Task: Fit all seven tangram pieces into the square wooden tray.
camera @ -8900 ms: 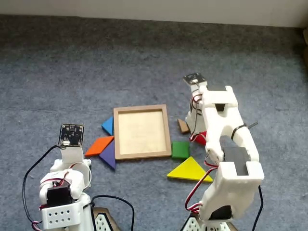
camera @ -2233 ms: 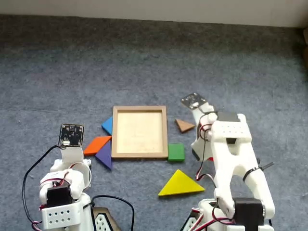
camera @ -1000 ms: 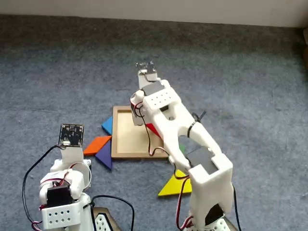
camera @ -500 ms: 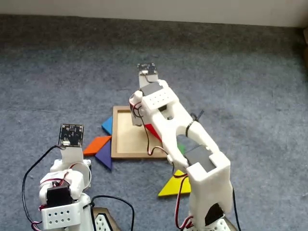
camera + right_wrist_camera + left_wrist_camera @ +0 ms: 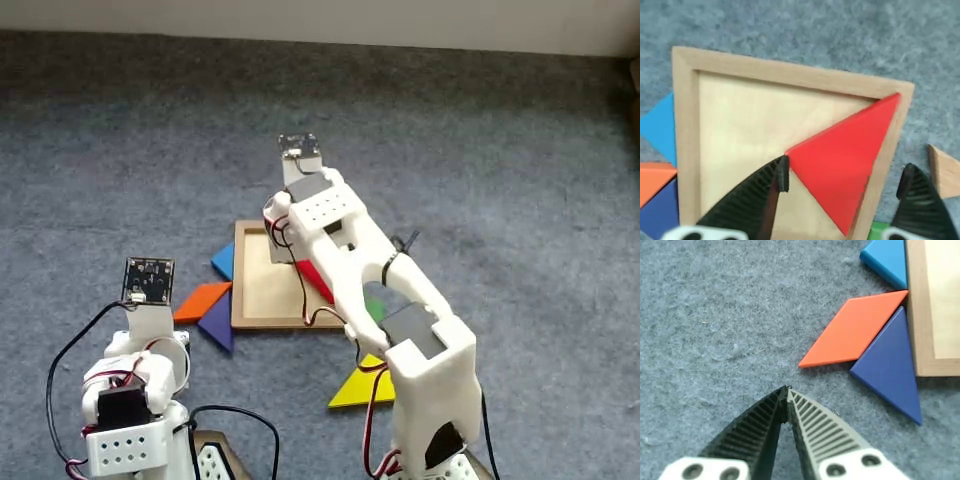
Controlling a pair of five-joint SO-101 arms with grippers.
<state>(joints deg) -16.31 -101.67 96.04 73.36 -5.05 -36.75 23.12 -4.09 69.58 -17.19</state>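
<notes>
Swinging across from the right of the square wooden tray point(image 5: 238, 290), the right arm point(image 5: 340, 250) has brought the red triangle point(image 5: 315, 280) with it and now hangs over the tray!

High view: the red triangle peeks out from under that arm, over the tray's right half. The yellow triangle point(image 5: 355, 392) lies on the grey surface point(image 5: 120, 150) near the arm's base, and the green square point(image 5: 372, 308) is half hidden by the arm. The light blue triangle point(image 5: 224, 262), orange parallelogram point(image 5: 203, 300) and indigo triangle point(image 5: 222, 322) crowd the tray's left rim.

Left wrist view: the left end effector point(image 5: 786, 392) is clenched on nothing, tips together, near the orange parallelogram. That piece touches the indigo triangle, and both butt against the rim.

Right wrist view: the right end effector point(image 5: 845, 172) is released and spread wide. One finger is at the red triangle's corner and the other stands clear of it. The triangle sits in a tray corner with one point over the rim. A tan triangle point(image 5: 945, 167) lies just outside.
</notes>
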